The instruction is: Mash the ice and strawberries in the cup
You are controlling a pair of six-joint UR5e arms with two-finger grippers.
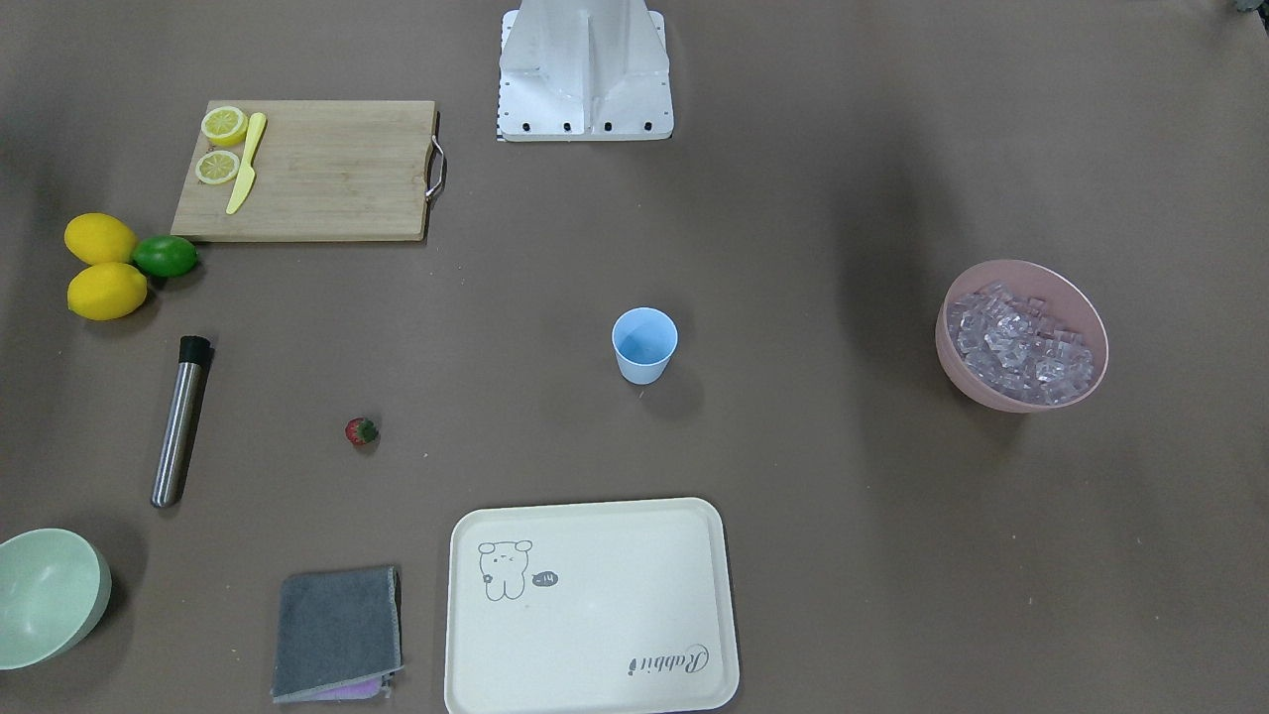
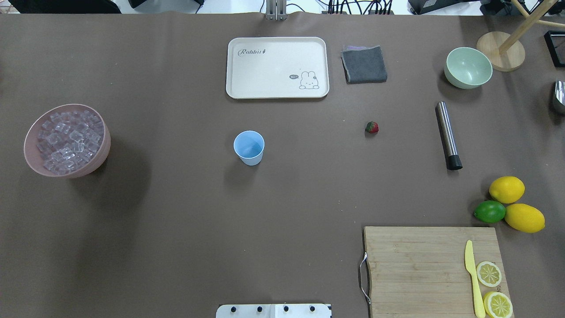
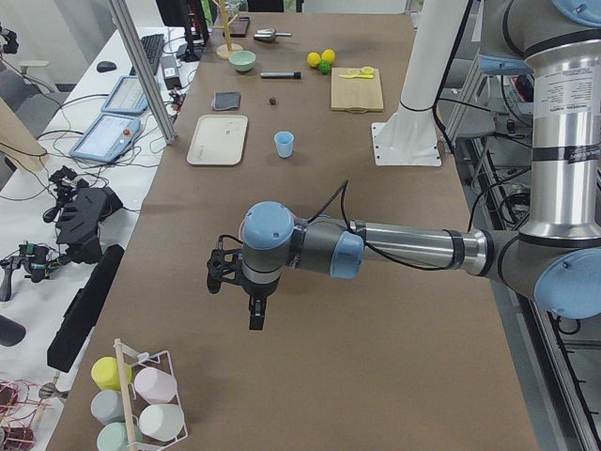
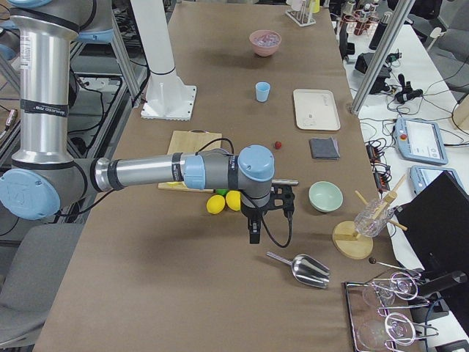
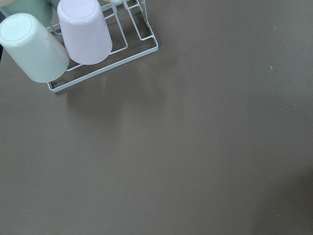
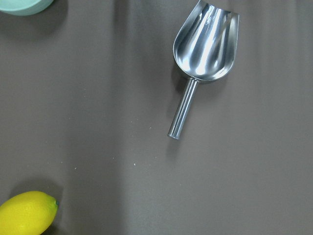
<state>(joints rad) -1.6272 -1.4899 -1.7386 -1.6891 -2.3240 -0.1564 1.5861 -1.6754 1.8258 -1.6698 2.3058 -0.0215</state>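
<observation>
The light-blue cup (image 2: 249,147) stands upright and empty mid-table, also in the front view (image 1: 644,344). The strawberry (image 2: 372,127) lies alone on the table, right of the cup. The ice (image 2: 66,139) fills a pink bowl (image 2: 105,145) at the far left. My left gripper (image 3: 254,315) shows only in the exterior left view, hanging over bare table far from the cup; I cannot tell its state. My right gripper (image 4: 253,233) shows only in the exterior right view, above the table near the lemons; I cannot tell its state.
A steel muddler (image 2: 448,135) lies right of the strawberry. A cream tray (image 2: 277,90), grey cloth (image 2: 364,64) and pale-green bowl (image 2: 468,67) sit at the far side. Lemons (image 2: 506,189), lime (image 2: 489,211) and cutting board (image 2: 410,269) are at right. A metal scoop (image 6: 205,44) lies under the right wrist.
</observation>
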